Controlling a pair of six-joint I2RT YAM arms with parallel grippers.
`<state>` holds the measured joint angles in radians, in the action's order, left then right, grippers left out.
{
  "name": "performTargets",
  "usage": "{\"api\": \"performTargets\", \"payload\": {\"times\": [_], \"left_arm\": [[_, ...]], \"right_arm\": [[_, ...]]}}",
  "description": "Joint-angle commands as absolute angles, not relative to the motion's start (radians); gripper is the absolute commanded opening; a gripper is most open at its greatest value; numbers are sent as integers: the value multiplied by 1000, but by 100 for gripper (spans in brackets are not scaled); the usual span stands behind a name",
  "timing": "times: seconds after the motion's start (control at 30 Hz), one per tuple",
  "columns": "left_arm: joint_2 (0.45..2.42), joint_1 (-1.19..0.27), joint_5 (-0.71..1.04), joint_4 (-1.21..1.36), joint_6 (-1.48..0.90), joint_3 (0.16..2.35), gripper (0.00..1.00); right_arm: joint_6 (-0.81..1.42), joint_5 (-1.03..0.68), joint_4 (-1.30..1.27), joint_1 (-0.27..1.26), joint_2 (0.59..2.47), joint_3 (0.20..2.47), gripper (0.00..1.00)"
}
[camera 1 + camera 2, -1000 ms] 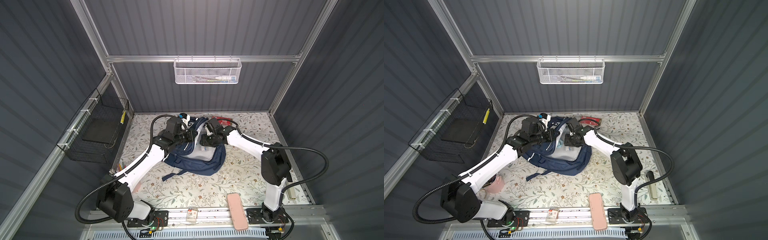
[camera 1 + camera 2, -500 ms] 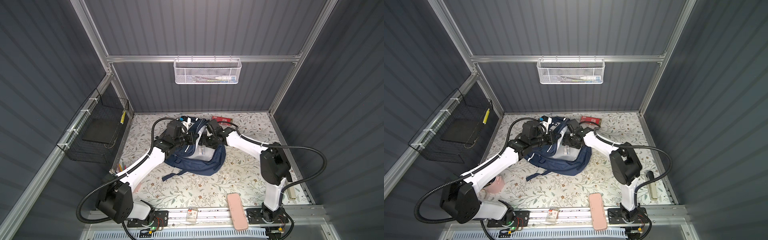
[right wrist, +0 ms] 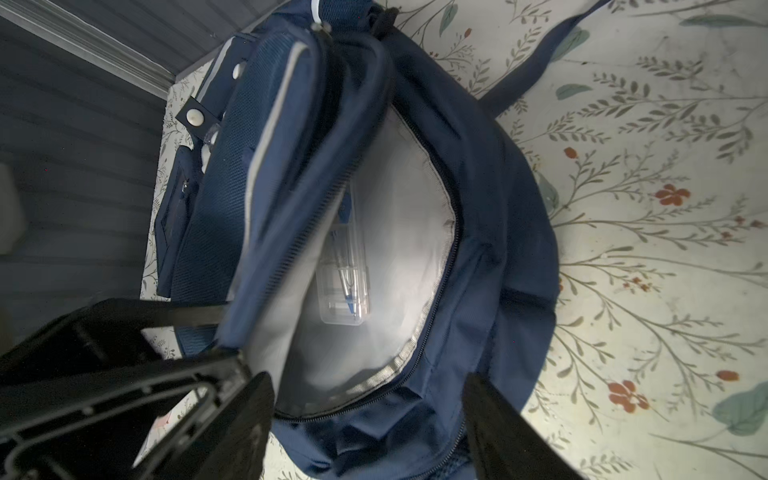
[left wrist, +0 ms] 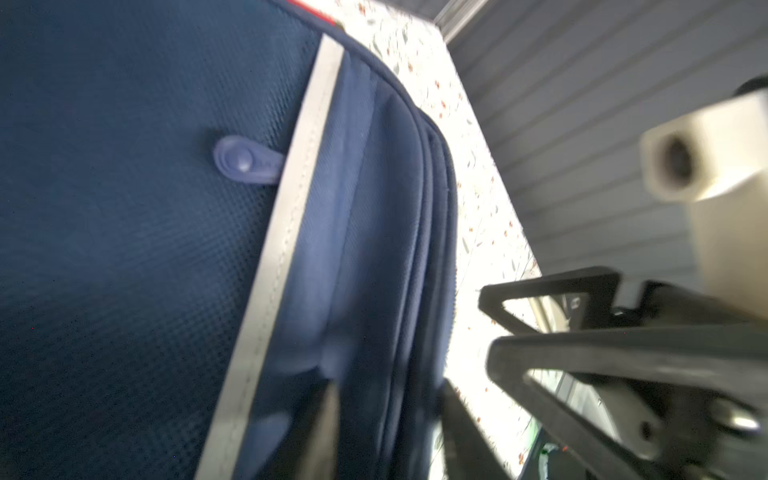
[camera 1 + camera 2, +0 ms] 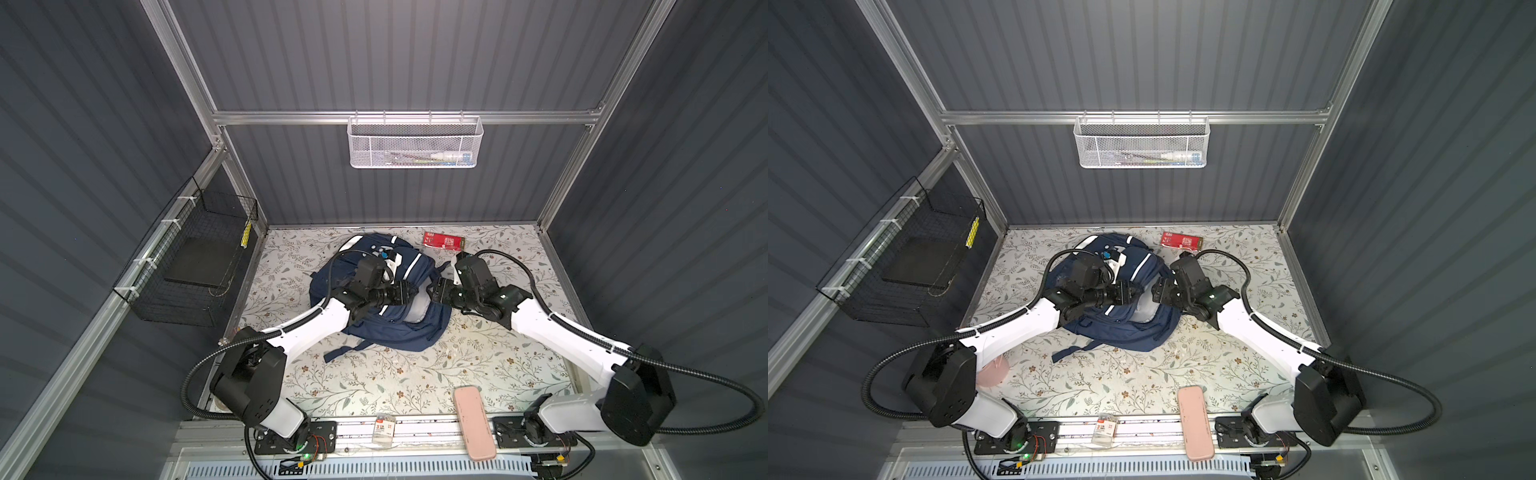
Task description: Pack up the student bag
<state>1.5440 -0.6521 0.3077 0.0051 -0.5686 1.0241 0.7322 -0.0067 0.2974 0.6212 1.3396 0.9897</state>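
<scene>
The navy student bag [image 5: 399, 328] [image 5: 1125, 332] lies at the back middle of the table, its main pocket unzipped and showing pale grey lining [image 3: 399, 232]. A clear plastic case with pens [image 3: 345, 274] rests inside. My left gripper [image 5: 409, 293] [image 4: 390, 415] hovers at the pocket's upper flap; its fingers [image 4: 328, 424] stand apart with folds of the flap between them, so it is open. My right gripper [image 5: 432, 293] [image 3: 370, 428] faces it from the right, open wide just above the pocket's near rim, holding nothing.
A red packet [image 5: 442, 241] lies behind the bag. A pink case [image 5: 473, 422] and a small packet [image 5: 384, 430] sit on the front rail. A white mesh basket [image 5: 415, 141] hangs on the back wall, a black wire basket [image 5: 195, 257] on the left wall.
My left gripper has gone from shut on the bag's flap to open. The right gripper has opened wider. Both have shifted a little forward and rightward over the bag.
</scene>
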Motion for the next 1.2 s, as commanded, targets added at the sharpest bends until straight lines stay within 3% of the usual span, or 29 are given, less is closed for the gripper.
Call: {"api": "performTargets", "payload": {"times": [0.0,0.07,0.13,0.23,0.4,0.53,0.77,1.03,1.17], "left_arm": [[1505,-644,241,-48,-546,1016,78],[1456,-643,187,-101,-519,1039,92],[1400,-639,118,-181,-493,1075,100],[1329,-586,87,-251,-480,1084,100],[1207,-393,245,-87,-606,892,100],[1210,-369,195,-160,-576,874,95],[1215,-192,285,-2,-743,715,77],[1188,-179,203,184,-905,530,75],[1238,-178,196,335,-986,446,74]], "right_arm": [[695,60,235,655,1266,939,75],[675,88,178,699,1237,903,78],[649,129,142,765,1237,890,82],[594,345,209,910,1293,948,84],[515,544,190,1109,1397,1034,87],[556,373,-6,1150,1456,1034,89],[675,176,111,1151,1734,1282,88],[815,11,23,1092,1880,1311,85],[827,29,33,1070,1901,1314,83]]}}
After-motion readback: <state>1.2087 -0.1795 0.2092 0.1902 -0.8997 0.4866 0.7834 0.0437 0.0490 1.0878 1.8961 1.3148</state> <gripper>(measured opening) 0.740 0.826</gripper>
